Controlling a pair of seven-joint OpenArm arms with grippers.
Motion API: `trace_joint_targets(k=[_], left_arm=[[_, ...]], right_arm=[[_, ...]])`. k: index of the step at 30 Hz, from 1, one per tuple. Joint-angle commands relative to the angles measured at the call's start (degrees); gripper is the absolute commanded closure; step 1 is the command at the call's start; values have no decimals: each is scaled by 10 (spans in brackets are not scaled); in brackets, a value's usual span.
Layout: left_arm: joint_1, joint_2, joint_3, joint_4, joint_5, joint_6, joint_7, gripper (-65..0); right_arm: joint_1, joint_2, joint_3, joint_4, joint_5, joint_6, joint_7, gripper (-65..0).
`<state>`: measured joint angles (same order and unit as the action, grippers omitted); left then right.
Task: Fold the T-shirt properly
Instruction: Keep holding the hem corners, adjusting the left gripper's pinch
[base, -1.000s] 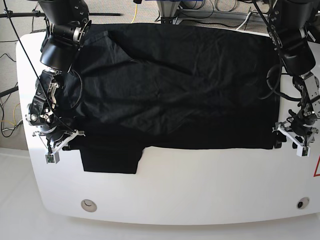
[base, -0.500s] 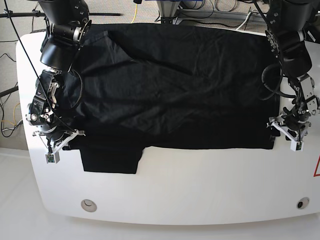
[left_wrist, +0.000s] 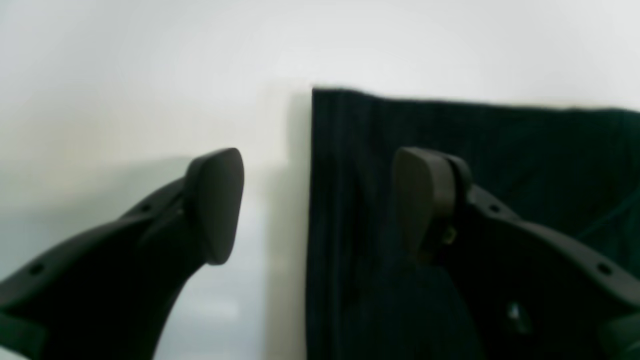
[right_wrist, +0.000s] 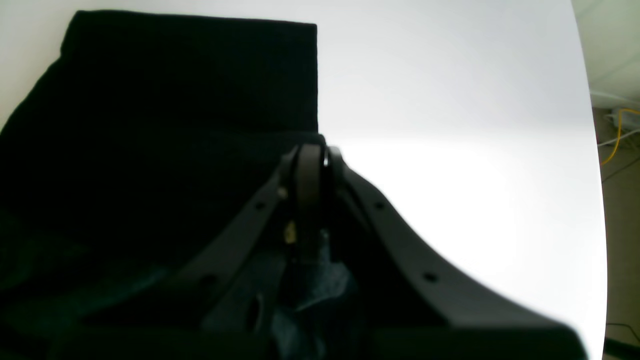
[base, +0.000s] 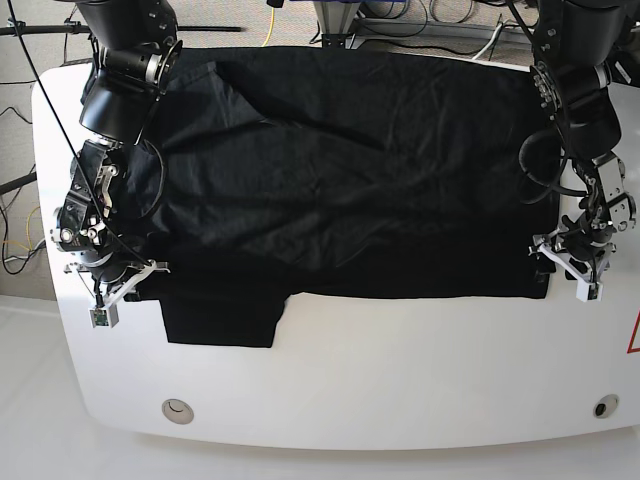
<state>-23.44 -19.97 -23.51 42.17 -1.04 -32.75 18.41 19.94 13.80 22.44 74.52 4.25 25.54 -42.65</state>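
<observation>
T-shirt (base: 340, 170) lay spread over white tabletop (base: 400, 380) | left end effector (base: 570, 268) spread wide, straddling the hem corner, had shifted inward since earlier | right end effector (base: 118, 290) stayed clenched on fabric

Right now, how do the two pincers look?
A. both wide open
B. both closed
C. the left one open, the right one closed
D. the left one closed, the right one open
C: in the left wrist view the left pincer stands with its jaws spread astride the edge of the T-shirt, while in the right wrist view the right pincer has its jaws pressed together.
</observation>
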Motion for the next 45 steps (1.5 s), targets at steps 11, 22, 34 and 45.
trace_joint_targets(k=[11, 22, 34, 45], left_arm=[[-20, -4, -2, -17, -9, -1, -21, -425], [-20, 0, 1, -48, -18, -3, -40, -242], [-21, 0, 6, -62, -9, -6, -34, -319], [-21, 5, 14, -56, -11, -6, -32, -297]], right_arm=[[16, 10, 1, 12, 2, 0, 14, -2], [13, 9, 0, 12, 3, 0, 14, -5], [15, 9, -1, 11, 4, -2, 12, -5], [15, 9, -1, 10, 4, -1, 13, -6]])
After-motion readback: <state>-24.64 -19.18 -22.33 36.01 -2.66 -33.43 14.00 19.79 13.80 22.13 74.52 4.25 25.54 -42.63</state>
